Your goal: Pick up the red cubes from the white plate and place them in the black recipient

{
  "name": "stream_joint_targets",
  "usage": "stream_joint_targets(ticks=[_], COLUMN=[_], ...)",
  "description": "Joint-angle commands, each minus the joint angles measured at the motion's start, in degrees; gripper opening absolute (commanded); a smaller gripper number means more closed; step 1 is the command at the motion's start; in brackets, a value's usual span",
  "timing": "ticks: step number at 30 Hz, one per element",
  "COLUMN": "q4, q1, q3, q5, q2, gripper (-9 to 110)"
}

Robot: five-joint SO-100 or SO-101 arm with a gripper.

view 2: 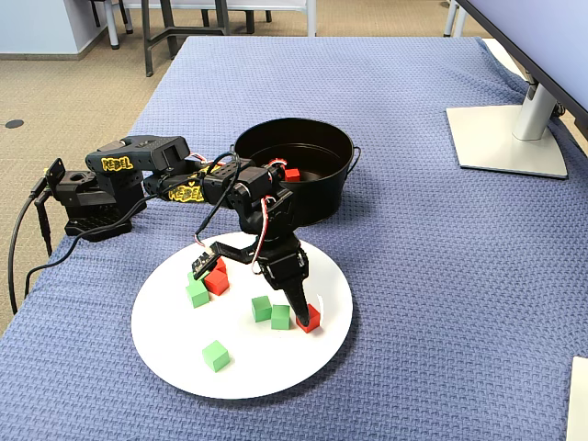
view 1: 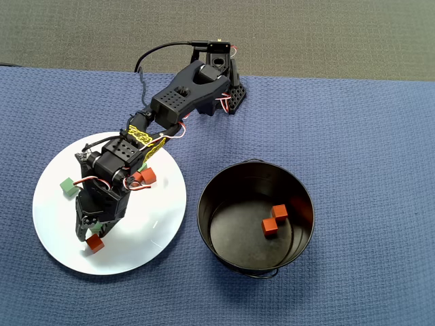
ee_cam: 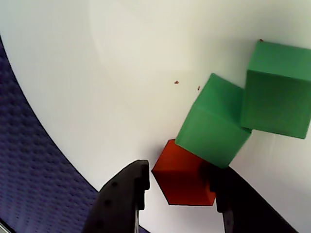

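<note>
In the overhead view I have the gripper (view 1: 94,238) down at the lower left of the white plate (view 1: 160,224), its tips straddling a red cube (view 1: 95,243) near the plate's lower rim. Another red cube (view 1: 147,176) lies by the arm's wrist, and a green cube (view 1: 67,186) sits toward the left edge. The black pot (view 1: 255,217), right of the plate, already holds two red cubes (view 1: 275,219) on its floor.

In the wrist view the fingers (ee_cam: 124,194) are apart, one on each side of the red cube (ee_cam: 182,180) at the bottom centre, not yet clamped. Two green cubes (ee_cam: 214,126) crowd its upper right, one touching it, so I judge the approach is angled to keep them out of the jaws.

In the fixed view the gripper (view 2: 299,317) points steeply down at the red cube (view 2: 309,317) on the plate's right side, with green cubes (view 2: 271,312) just left of it.
</note>
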Motion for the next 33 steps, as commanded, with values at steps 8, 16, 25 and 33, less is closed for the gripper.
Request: stream_joint_targets(ticks=[8,16,25,33], q4=[-1.85,-0.26,1.93,7.03], q1=[0.88,1.05,0.62,0.09], q3=[-0.97,5.89,12.57,11.95], q5=[-2.20,-1.67,-1.67,-1.76], q2=[2.02,8.26,17.23,23.12], gripper=[0,0,0,0])
